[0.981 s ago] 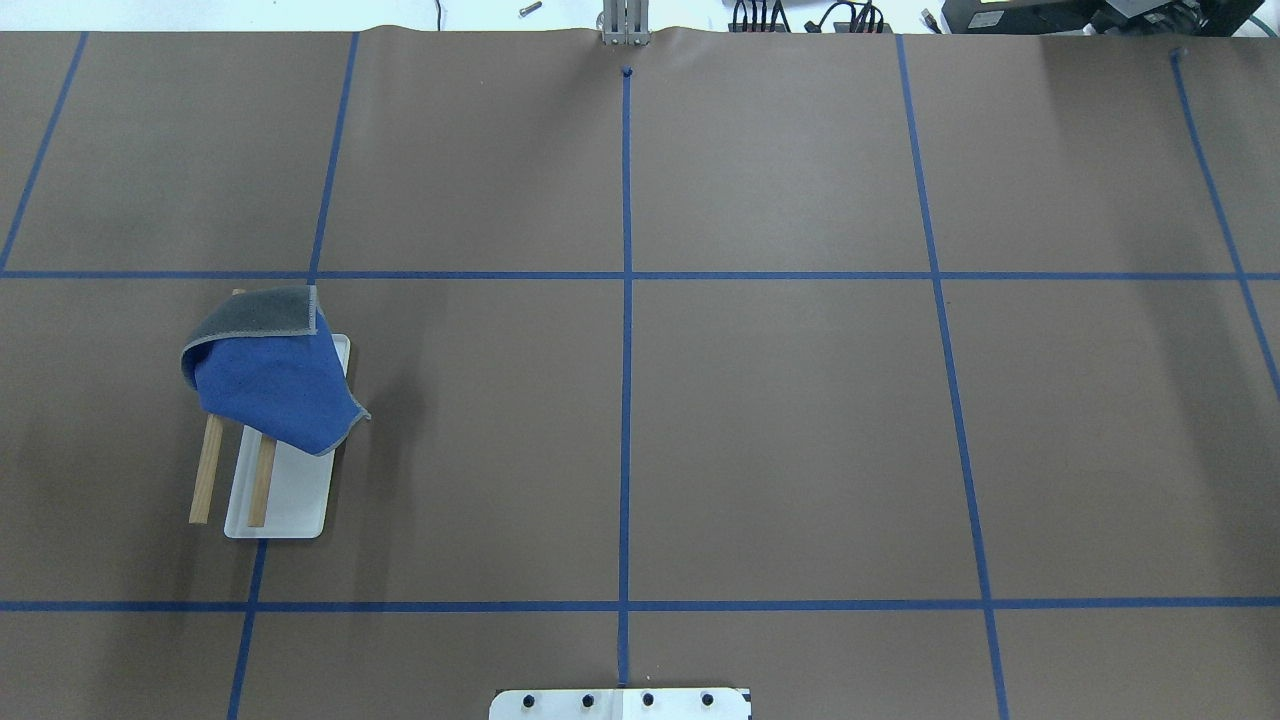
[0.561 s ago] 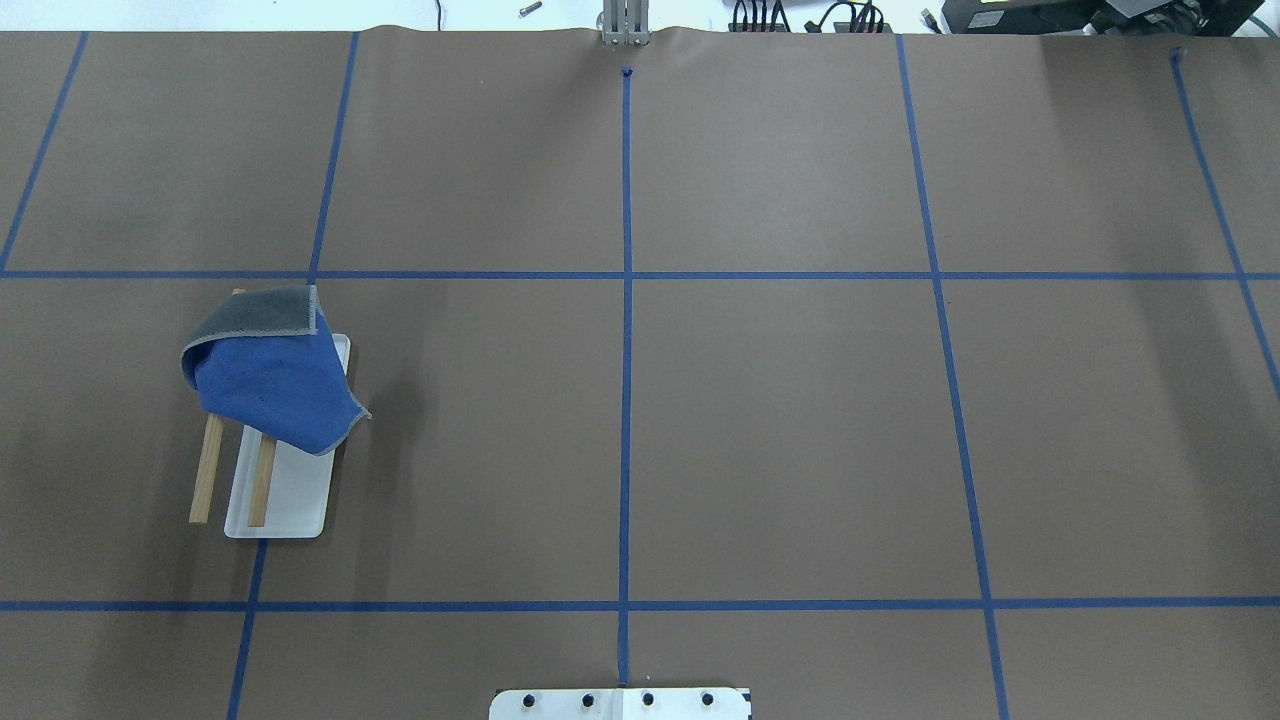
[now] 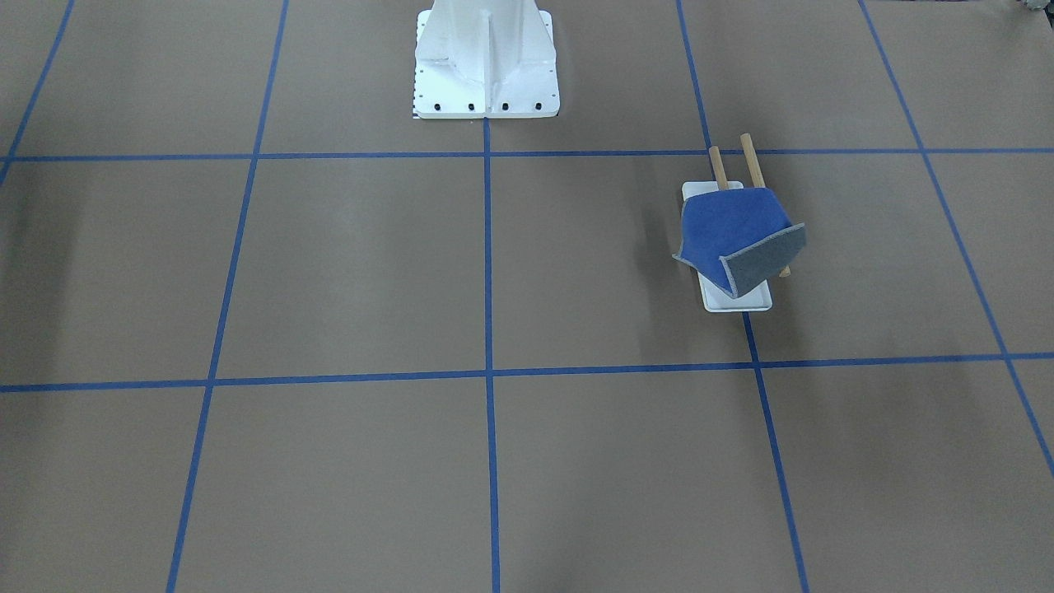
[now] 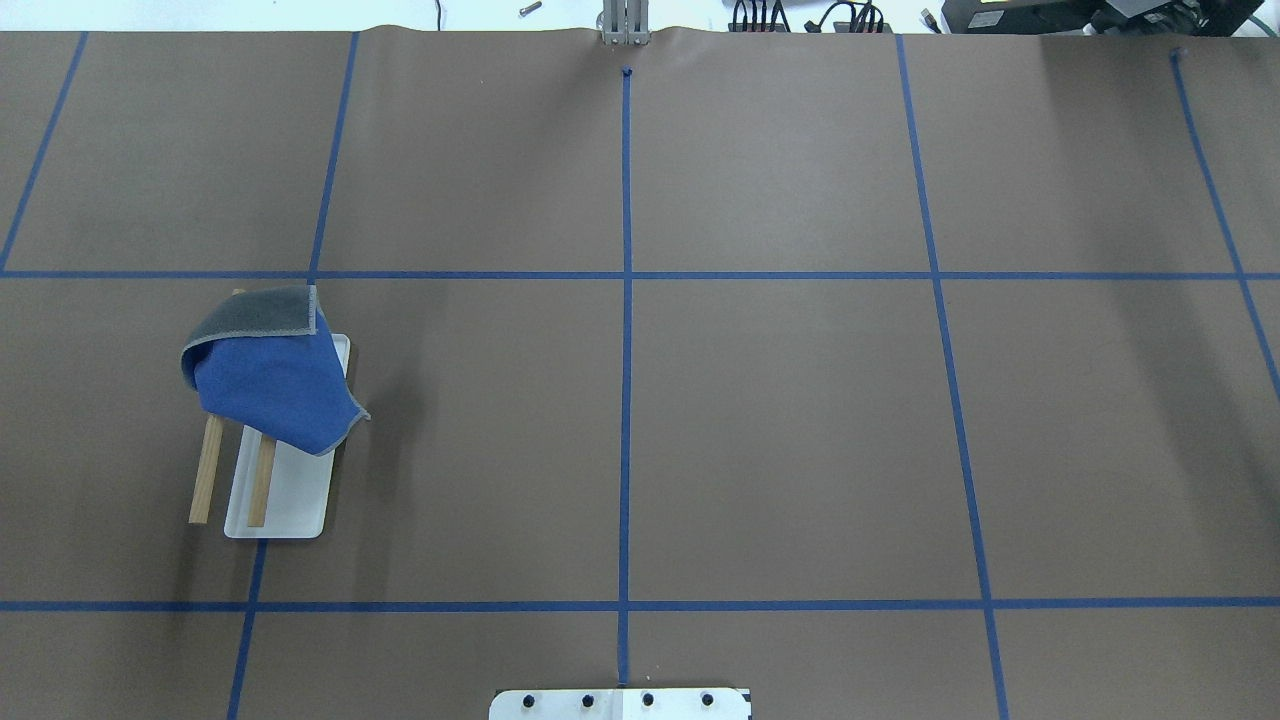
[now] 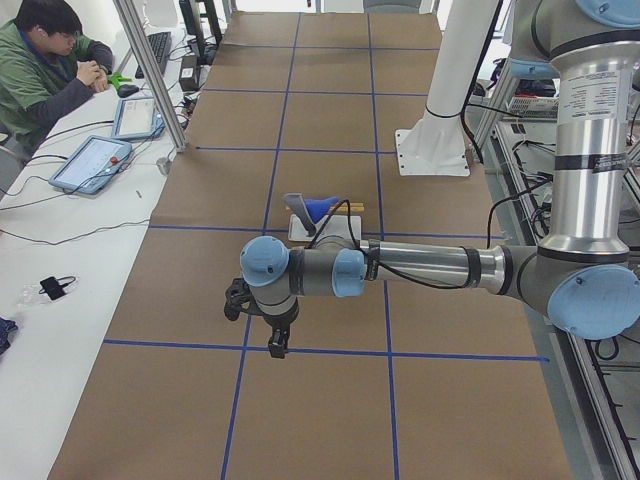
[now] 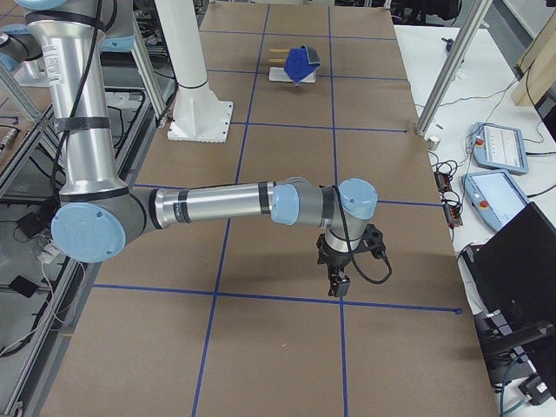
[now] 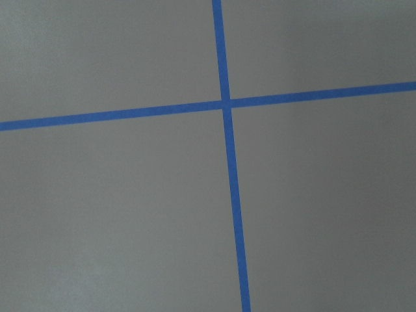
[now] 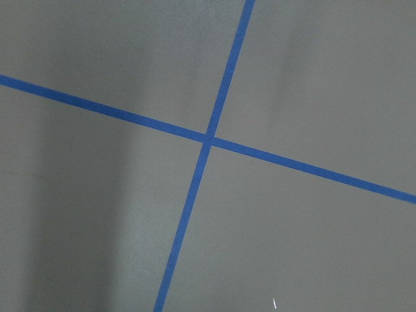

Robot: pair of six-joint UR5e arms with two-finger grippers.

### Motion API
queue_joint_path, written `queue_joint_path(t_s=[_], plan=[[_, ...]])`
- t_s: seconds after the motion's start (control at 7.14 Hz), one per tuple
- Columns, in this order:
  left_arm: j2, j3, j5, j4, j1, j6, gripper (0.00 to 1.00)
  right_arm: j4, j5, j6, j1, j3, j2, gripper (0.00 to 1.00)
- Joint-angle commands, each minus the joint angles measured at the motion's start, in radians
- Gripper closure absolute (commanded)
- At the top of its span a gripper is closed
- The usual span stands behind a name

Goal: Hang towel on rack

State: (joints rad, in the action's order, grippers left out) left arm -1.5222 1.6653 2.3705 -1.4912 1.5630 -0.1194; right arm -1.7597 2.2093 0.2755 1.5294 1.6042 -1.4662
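Observation:
The towel (image 4: 275,380), blue with a grey corner folded over, lies draped over the two wooden rails of the rack (image 4: 208,470) on its white base (image 4: 290,495) at the table's left. It also shows in the front view (image 3: 733,235), the left side view (image 5: 315,208) and the right side view (image 6: 302,61). My left gripper (image 5: 277,345) shows only in the left side view, far from the rack toward that end of the table. My right gripper (image 6: 337,285) shows only in the right side view, far from the rack. I cannot tell whether either is open or shut.
Blue tape lines grid the brown table cover (image 4: 780,420). The robot's white base (image 3: 486,62) stands at the near edge. A person (image 5: 45,65) sits at a side desk with tablets (image 5: 95,162). A metal post stands at the far edge.

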Motion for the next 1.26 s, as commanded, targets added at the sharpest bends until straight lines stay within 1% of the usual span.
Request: queue_joint_path(t_s=[0.0, 0.14, 0.42, 0.7, 1.12], plan=[[0.01, 0.033, -0.01, 0.012, 0.011, -0.014, 0.02, 0.002, -0.002, 0.001, -0.002, -0.001, 0.0, 0.0], [0.01, 0.046, -0.031, 0.009, 0.012, -0.014, 0.01, 0.002, 0.0, 0.001, -0.003, -0.001, 0.0, 0.0], [0.01, 0.068, -0.033, 0.009, 0.012, -0.013, 0.01, 0.002, 0.0, -0.004, -0.003, 0.0, 0.0, 0.0], [0.01, 0.071, -0.065, 0.009, 0.012, -0.013, 0.02, 0.0, 0.003, -0.004, -0.003, 0.002, -0.002, 0.0], [0.01, 0.074, -0.07, 0.011, 0.012, -0.013, 0.01, 0.0, 0.006, -0.004, -0.009, 0.005, -0.008, 0.0]])
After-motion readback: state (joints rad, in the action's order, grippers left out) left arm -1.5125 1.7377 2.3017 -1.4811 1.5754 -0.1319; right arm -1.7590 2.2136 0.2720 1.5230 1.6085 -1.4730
